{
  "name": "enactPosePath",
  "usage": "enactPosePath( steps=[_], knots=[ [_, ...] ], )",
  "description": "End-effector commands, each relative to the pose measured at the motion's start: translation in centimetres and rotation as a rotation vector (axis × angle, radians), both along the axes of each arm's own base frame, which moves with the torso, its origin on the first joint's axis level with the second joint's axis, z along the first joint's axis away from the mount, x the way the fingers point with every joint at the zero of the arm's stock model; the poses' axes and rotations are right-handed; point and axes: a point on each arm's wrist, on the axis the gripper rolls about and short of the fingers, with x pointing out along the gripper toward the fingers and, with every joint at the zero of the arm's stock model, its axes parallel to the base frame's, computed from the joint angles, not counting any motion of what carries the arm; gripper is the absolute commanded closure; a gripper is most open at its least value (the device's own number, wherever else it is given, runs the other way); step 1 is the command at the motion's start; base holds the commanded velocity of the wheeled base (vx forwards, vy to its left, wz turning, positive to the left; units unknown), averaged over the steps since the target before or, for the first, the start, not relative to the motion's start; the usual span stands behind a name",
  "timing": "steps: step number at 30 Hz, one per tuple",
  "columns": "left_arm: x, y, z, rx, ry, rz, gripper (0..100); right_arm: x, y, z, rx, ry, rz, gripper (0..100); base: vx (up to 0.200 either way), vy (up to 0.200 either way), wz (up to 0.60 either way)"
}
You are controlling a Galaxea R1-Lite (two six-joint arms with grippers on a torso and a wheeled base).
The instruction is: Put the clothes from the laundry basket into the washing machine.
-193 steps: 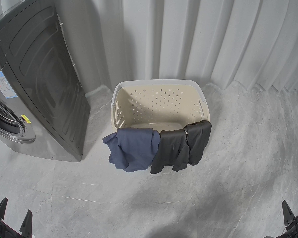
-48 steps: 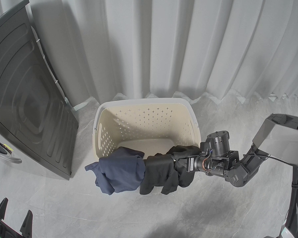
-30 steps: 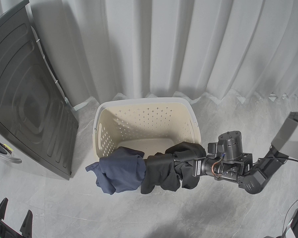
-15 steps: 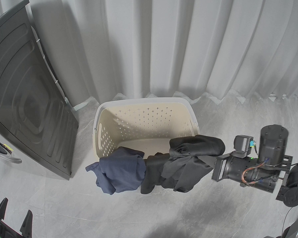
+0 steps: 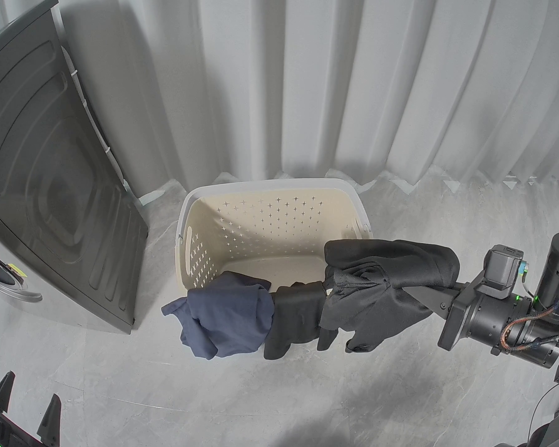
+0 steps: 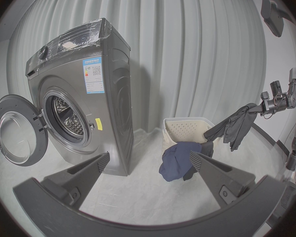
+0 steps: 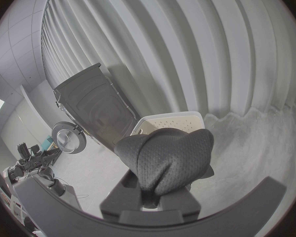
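Pale grey marbled tile floor, dark grey front-loading washing machine standing on it at left, cream perforated plastic laundry basket set near it

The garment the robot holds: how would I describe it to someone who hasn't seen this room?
Right of the grey washing machine stands a cream laundry basket. At its right front corner, the right gripper holds up a dark grey garment. Unlike the blue garment and black garment draped over the rim, it hangs in the air.
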Motion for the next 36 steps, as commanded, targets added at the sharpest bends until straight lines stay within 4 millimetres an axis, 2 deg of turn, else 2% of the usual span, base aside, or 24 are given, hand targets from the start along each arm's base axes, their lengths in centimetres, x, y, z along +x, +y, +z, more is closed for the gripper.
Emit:
enactPosePath(
  steps=[1, 12, 21, 36],
  knots=[
    [0.02, 0.0, -0.43, -0.001, 0.003, -0.002, 0, -0.36, -0.19, 0.28, 0.01, -0.013, 0.011, 100, -0.2, 0.0, 0.0],
    [0.02, 0.0, -0.43, 0.001, 0.003, -0.002, 0, -0.86, -0.33, 0.33, 0.016, -0.016, 0.043, 100, -0.2, 0.0, 0.0],
    [0.03, 0.0, -0.43, -0.001, 0.004, -0.002, 0, -0.79, -0.27, -0.25, -0.018, -0.012, 0.047, 100, 0.0, 0.0, 0.0],
    [0.03, 0.0, -0.44, -0.002, 0.006, -0.004, 0, -0.75, -0.32, -0.19, -0.002, -0.025, 0.043, 100, 0.0, 0.2, 0.0]
  ],
)
